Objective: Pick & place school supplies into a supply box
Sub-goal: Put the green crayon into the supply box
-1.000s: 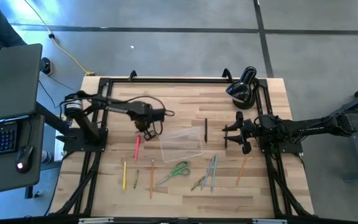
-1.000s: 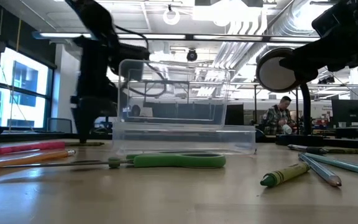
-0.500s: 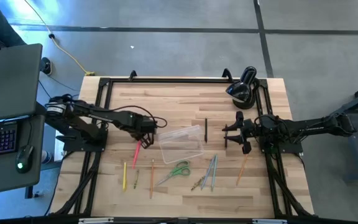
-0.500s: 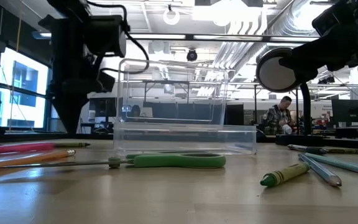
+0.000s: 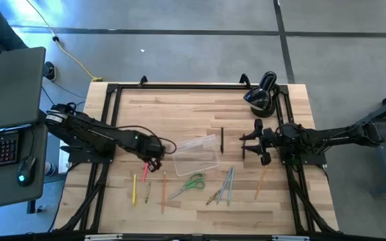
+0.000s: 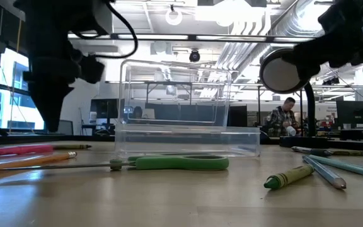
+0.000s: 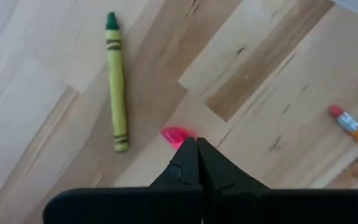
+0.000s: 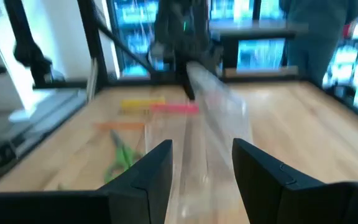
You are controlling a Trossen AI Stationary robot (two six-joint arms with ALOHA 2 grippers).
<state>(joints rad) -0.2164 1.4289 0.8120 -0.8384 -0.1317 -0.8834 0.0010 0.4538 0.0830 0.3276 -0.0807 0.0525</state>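
I see a yellow crayon (image 7: 117,93) with a green tip and dark bands, a pink pen (image 7: 176,135), green-handled scissors (image 6: 169,163), a clear supply box (image 5: 195,153), and pale striped wood table (image 5: 179,107).

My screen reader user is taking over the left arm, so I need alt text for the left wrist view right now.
The left gripper, fingers shut, points down at the wooden table with its tips over the end of a pink pen. A yellow crayon with a green tip lies nearby, and an orange pencil with a pink eraser shows at the picture's edge.
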